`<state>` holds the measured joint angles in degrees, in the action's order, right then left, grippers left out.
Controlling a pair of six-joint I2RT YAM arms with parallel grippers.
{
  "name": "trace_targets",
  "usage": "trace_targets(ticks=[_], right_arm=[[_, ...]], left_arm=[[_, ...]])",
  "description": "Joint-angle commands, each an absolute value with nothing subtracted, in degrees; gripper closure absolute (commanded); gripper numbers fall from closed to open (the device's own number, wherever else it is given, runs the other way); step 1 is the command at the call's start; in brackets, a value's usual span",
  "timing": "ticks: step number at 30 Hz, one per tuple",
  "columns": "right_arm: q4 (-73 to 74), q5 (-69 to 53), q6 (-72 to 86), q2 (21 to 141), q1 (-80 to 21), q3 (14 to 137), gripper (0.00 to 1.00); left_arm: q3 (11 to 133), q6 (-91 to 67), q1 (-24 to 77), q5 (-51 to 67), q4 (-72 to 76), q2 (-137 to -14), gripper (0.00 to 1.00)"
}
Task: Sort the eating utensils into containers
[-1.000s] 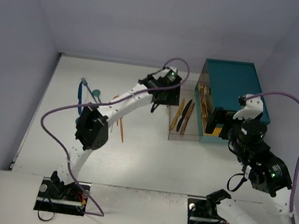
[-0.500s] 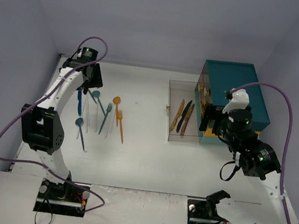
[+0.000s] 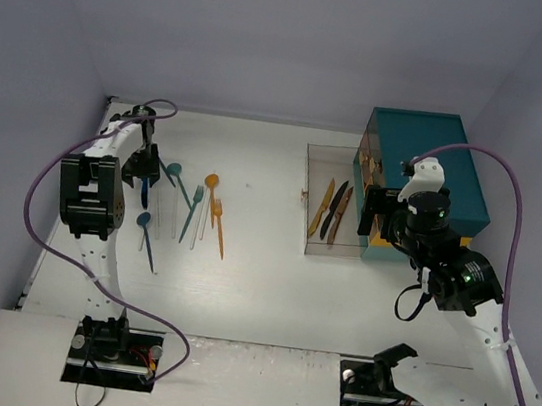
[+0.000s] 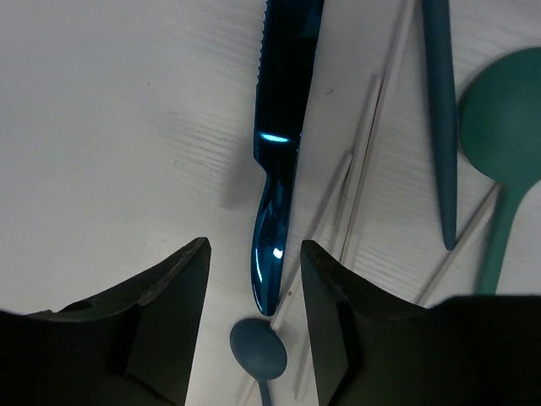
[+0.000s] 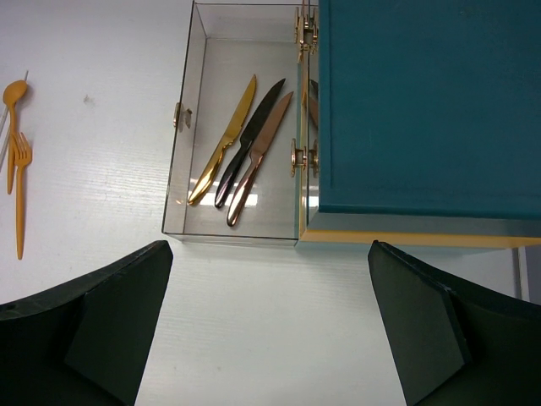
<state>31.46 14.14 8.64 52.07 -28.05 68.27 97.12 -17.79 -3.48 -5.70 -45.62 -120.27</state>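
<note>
My left gripper [image 4: 254, 254] open astride blue knife [image 4: 283, 110] handle, seemingly untouched, lined for pinch; right gripper [image 5: 269, 254] agape, container [image 5: 190, 169] at 12 o'clock.

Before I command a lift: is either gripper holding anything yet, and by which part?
Nothing is held. The left gripper straddles the blue knife at its handle end, jaws not closed on it. The right gripper is open, empty.

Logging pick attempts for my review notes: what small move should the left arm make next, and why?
Probably lower a little and close on the blue knife. The left gripper has its jaws open on either side of the knife's handle end, with gaps showing on both sides, so nothing is gripped yet. Three knives lie in the clear container, the likely place for this one.
</note>
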Motion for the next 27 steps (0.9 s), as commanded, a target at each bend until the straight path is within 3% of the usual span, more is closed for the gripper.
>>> trace_targets(ticks=[1, 27], right_arm=[[29.04, 14.33, 7.73, 52.76, -27.69, 70.08, 0.00], [28.98, 13.18, 8.35, 54.23, -27.69, 70.78, 0.00]], left_arm=[[100.81, -15.27, -4.88, -4.70, -45.24, -119.48, 0.57], [98.10, -14.44, -5.42, 1.64, -38.25, -125.45, 0.75]])
